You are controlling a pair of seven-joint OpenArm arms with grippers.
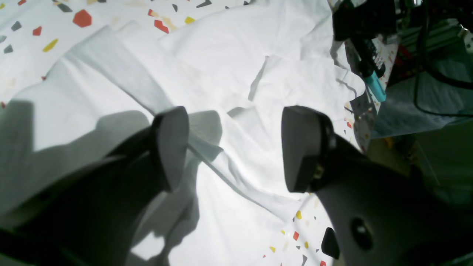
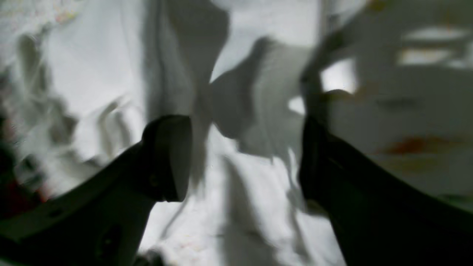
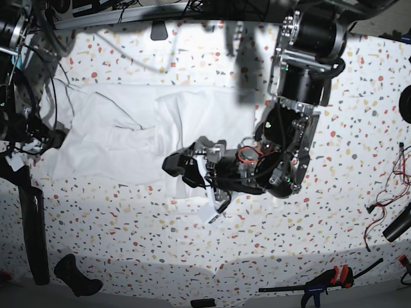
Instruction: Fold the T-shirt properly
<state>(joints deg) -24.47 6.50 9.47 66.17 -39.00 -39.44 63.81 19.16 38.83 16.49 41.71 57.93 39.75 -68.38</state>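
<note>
- Far left of the base view, the right arm sits at the shirt's edge, mostly cut off by the frame. In its wrist view, the right pincer [image 2: 244, 159] has its jaws spread wide with nothing between them, just blurry white cloth underneath.
- The T-shirt [image 3: 122, 138] lies spread on the speckled bench [image 3: 334, 218], taking up the left-centre. It's wrinkled, with a ridge of cloth running through the middle and what looks like one side already lapped over.
- Right of that, the left arm reaches in high over the shirt's near right edge. The left pincer [image 1: 234, 147] is released too: both pads are apart with open cloth and a crease between them, gripping nothing.
- Our read: we're lining up a grab on that edge for the next fold. To do it well, we'd drop the left pincer so the crease sits squarely between the pads and pinch every layer at the edge, not just the top one.
- We'd want the right pincer to take a matching spot on its side, so the fold line stays straight when both lift.
- Lift low and drag slowly; soft cotton like this bunches quickly.
- Far right, a clamp [image 3: 327, 279] and loose cables [image 3: 392, 186] lie well apart from the shirt.
</note>
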